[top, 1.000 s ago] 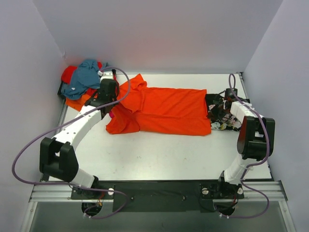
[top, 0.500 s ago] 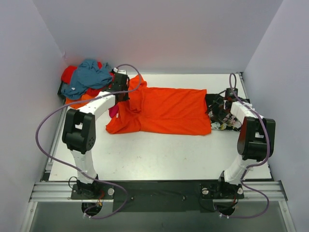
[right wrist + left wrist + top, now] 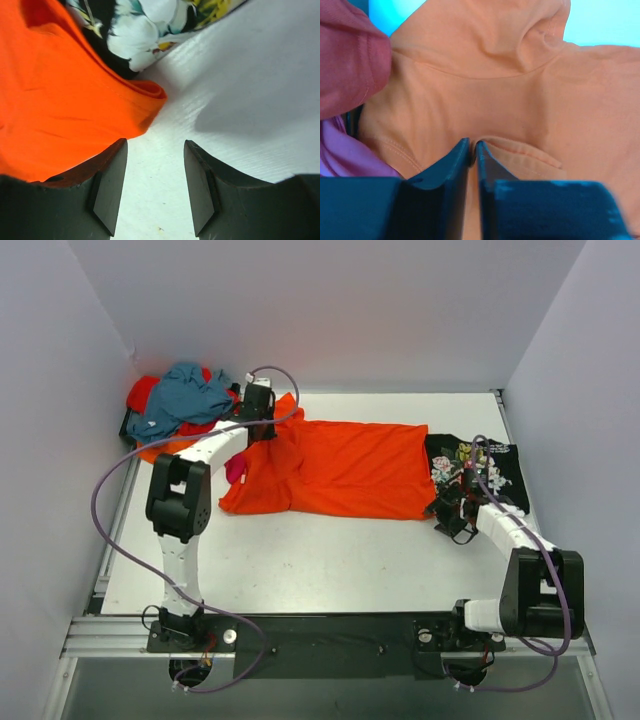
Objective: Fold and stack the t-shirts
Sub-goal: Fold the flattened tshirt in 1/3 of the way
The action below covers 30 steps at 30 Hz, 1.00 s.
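A bright orange t-shirt point(image 3: 340, 470) lies spread across the middle of the table. My left gripper point(image 3: 264, 430) is at its far left shoulder, and its jaws are shut on a fold of the orange cloth point(image 3: 520, 100), as the left wrist view point(image 3: 473, 148) shows. My right gripper point(image 3: 447, 508) is open and empty, low over the table by the shirt's near right corner point(image 3: 60, 100). A black floral t-shirt point(image 3: 478, 465) lies flat at the right, partly under the orange hem; it also shows in the right wrist view point(image 3: 135, 30).
A heap of t-shirts sits at the back left: teal point(image 3: 185, 395), red point(image 3: 143, 392) and orange point(image 3: 160, 452), with a magenta one point(image 3: 236, 469) beside the spread shirt. Red point(image 3: 345, 60) and magenta point(image 3: 345, 162) cloth lie left of my left jaws. Walls enclose the table.
My left gripper moved farther back and right onto the orange shirt's shoulder. My right gripper moved off the floral shirt toward the near side, to the orange shirt's right corner.
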Tool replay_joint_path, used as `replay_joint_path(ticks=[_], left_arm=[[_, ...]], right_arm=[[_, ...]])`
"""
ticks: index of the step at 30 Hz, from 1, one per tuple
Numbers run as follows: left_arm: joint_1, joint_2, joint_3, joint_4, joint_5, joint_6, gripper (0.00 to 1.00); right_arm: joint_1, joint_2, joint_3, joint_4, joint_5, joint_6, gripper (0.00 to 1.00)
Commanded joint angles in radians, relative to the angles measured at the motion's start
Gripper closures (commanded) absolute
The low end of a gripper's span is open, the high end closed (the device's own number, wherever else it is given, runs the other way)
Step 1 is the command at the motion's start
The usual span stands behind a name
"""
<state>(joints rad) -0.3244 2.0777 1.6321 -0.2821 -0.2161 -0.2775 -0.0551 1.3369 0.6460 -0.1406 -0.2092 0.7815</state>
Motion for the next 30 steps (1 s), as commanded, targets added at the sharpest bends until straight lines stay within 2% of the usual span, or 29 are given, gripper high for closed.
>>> replay_joint_path(ticks=[1,2,3,6,9,11,13,15,16,19,21,25,27,30], left_arm=[[0.005,-0.011,0.063,-0.02,-0.006,-0.011,0.69],[0.005,-0.045,0.031,-0.006,0.0,-0.015,0.56],[0.005,-0.068,0.017,0.012,0.0,-0.019,0.5],[0.004,-0.171,-0.031,0.018,-0.002,-0.032,0.45],[0.007,-0.246,-0.048,-0.072,-0.046,-0.071,0.41],[0.013,-0.312,-0.086,-0.123,-0.068,-0.133,0.42],[0.025,-0.392,-0.164,-0.157,-0.077,-0.272,0.46],[0.031,-0.488,-0.327,-0.14,-0.072,-0.349,0.49],[0.031,-0.56,-0.363,-0.134,-0.075,-0.373,0.49],[0.031,-0.7,-0.549,-0.107,-0.1,-0.472,0.52],[0.031,-0.781,-0.633,-0.117,-0.089,-0.506,0.54],[0.035,-0.893,-0.754,-0.149,-0.059,-0.572,0.55],[0.035,-0.918,-0.805,-0.176,-0.046,-0.626,0.58],[0.035,-0.933,-0.867,-0.151,0.004,-0.631,0.61]], right_arm=[[0.014,-0.016,-0.034,0.029,0.051,0.03,0.55],[0.012,-0.002,-0.029,0.035,0.05,0.035,0.56],[0.014,0.004,-0.028,0.042,0.048,0.039,0.56],[0.014,0.042,-0.011,0.068,0.053,0.055,0.57],[0.011,0.074,0.02,0.067,0.074,0.065,0.61],[0.012,0.102,0.04,0.065,0.088,0.071,0.65],[0.012,0.137,0.056,0.062,0.091,0.082,0.68],[0.012,0.156,0.055,0.062,0.099,0.093,0.72],[0.012,0.16,0.053,0.068,0.1,0.096,0.74],[0.009,0.154,0.043,0.07,0.108,0.099,0.93],[0.001,0.133,0.037,0.067,0.113,0.091,1.0],[-0.037,0.082,0.026,0.038,0.093,0.05,1.0],[-0.069,0.053,0.015,0.01,0.09,0.024,1.0],[-0.112,0.024,-0.014,0.009,0.056,-0.007,1.0]])
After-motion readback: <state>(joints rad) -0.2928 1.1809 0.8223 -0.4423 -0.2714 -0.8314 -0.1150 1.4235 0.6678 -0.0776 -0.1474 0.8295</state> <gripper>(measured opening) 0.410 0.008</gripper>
